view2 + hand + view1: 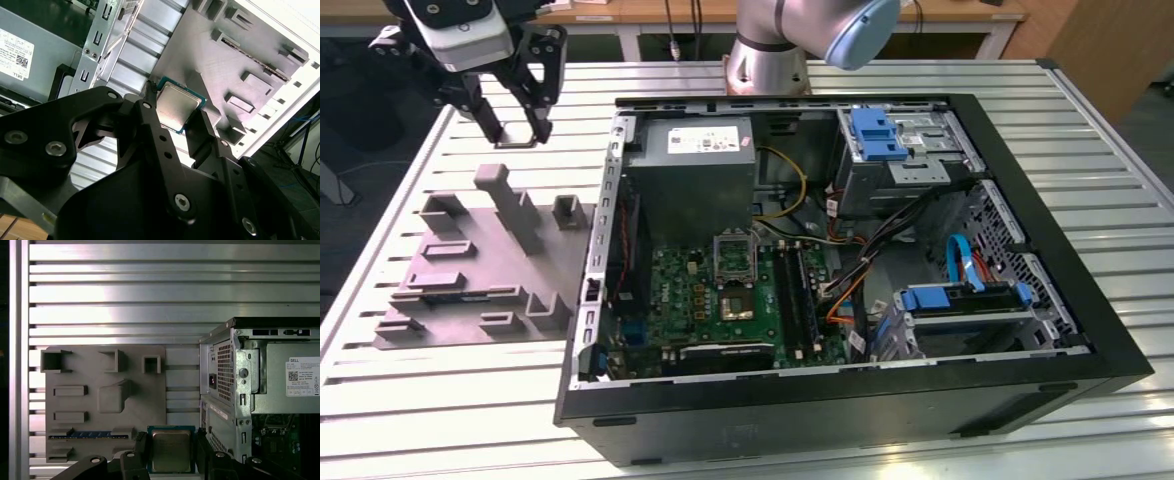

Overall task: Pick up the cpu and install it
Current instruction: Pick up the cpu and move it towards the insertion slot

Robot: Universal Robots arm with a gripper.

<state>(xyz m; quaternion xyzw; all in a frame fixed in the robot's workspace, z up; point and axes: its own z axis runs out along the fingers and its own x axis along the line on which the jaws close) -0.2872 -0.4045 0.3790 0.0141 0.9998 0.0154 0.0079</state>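
1. Exterior view's left: grey plastic tray w/ upright blocks lies flat on the slatted metal desk, just beside the open pc case.
2. Over the tray's far end hangs the pincer, tips pointing down, apart from both tray & desk.
3. In both wrist views the cpu sits between the pincer's two black fingers, which are closed on opposite edges of it. Pale metal top faces the cameras, green rim showing. In the first wrist view the tray shows beyond the chip, so it's in the air over the tray.
4. Step in hand, as I read it: pick-up done, chip lifted, carry toward the case not far along. The chip is well apart from the board.
5. Mid-frame, inside the case: grey power supply by the far wall; below it the green motherboard w/ metal-framed socket. Can't tell if its frame is open enough.
6. Left of the task: seating. Judgement: that calls for the chip held flat, square to the socket & corner-matched, lowered w/o force. The grip is on thin edges only, so a tilt or slip is the risk.
7. Exterior view's right: drive cages w/ blue clips, cable bundles near the socket area, which could crowd the approach.
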